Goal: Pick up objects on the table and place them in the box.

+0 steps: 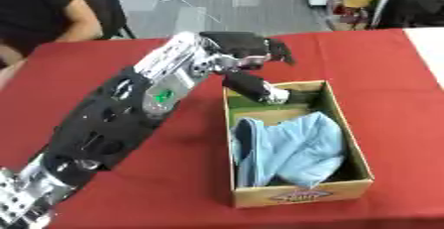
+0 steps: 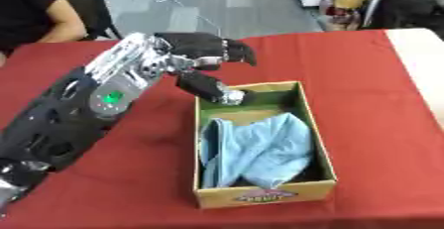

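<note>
Left hand over the cardboard box's far corner, fingers open, thumb above the box; they hold nothing. Light blue cloth fills the box.

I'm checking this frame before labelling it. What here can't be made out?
- Box floor: covered by the light blue cloth in the open cardboard box, both views.
- Right hand: in neither view.
- Print on the box's front flap: blurred.
</note>
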Motion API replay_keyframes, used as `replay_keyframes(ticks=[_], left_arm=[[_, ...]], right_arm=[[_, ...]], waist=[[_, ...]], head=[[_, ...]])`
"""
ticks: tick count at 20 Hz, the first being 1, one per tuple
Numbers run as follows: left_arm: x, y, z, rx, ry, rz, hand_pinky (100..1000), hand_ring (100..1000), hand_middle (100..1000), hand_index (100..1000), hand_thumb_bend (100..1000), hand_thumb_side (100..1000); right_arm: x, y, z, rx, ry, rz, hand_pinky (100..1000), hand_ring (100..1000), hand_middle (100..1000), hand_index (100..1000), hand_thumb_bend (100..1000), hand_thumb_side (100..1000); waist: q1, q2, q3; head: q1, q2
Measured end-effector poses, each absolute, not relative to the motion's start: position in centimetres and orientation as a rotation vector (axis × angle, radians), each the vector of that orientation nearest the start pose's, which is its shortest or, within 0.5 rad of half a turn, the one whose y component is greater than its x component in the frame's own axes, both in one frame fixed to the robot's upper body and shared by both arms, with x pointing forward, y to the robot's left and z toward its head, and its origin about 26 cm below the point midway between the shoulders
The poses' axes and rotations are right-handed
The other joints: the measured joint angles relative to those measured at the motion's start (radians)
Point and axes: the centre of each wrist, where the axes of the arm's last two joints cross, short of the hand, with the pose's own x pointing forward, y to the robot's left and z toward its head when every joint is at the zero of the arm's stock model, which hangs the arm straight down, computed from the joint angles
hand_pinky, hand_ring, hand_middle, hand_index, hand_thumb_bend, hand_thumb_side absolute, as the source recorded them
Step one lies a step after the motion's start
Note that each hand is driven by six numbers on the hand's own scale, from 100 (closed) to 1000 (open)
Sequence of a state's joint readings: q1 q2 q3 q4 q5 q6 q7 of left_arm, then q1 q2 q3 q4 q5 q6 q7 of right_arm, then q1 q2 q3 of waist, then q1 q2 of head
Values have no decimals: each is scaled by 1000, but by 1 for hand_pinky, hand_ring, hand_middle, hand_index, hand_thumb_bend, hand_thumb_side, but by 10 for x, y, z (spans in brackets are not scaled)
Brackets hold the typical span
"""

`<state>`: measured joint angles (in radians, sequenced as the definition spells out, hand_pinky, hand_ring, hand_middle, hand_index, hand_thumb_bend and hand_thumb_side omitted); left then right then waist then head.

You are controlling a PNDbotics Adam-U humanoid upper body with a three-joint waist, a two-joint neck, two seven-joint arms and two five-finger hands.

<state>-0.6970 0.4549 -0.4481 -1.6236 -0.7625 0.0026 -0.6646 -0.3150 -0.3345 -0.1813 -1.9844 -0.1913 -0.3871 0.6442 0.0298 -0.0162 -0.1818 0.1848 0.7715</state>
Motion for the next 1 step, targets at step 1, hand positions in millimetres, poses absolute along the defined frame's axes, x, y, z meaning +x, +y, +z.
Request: replay_keyframes(ticks=[1], left_arm=[[370,169,201,620,-1503,-1860,770,859,926,941,344,1000]], right_arm=[[299,-305,217,-132,3307,-1345,606,786,810,985,100,755]], waist=[[0,0,0]], head=[[0,0]])
